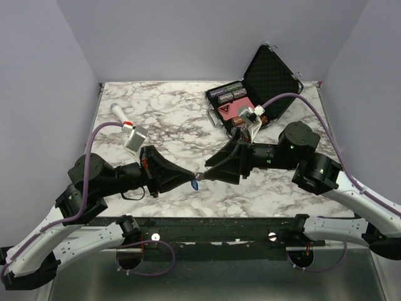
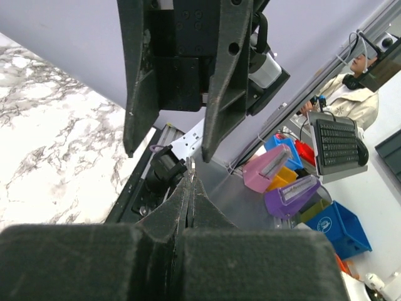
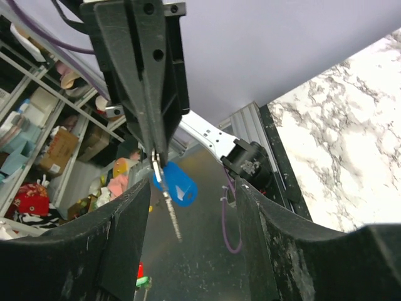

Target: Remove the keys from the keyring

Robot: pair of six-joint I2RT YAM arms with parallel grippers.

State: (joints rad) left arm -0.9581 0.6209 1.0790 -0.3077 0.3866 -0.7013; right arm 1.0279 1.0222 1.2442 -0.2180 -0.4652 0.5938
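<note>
My left gripper (image 1: 193, 178) is shut on the thin metal ring of the keyring and holds it above the front middle of the table. In the right wrist view the ring (image 3: 155, 160) sits in the shut left fingertips, with the blue tag (image 3: 176, 184) hanging below and the silvery key (image 3: 170, 212) sticking out towards my right gripper. The blue tag also shows in the top view (image 1: 196, 184). My right gripper (image 1: 209, 171) is open, with its fingers on either side of the key (image 3: 193, 185), not touching it. In the left wrist view my left gripper (image 2: 190, 173) is closed tight and the tag is hidden.
A white microphone (image 1: 118, 111) lies at the back left. An open black case (image 1: 270, 70) holding poker chips and a red card (image 1: 228, 111) stands at the back right. The table's front edge (image 1: 207, 219) is in front of the grippers.
</note>
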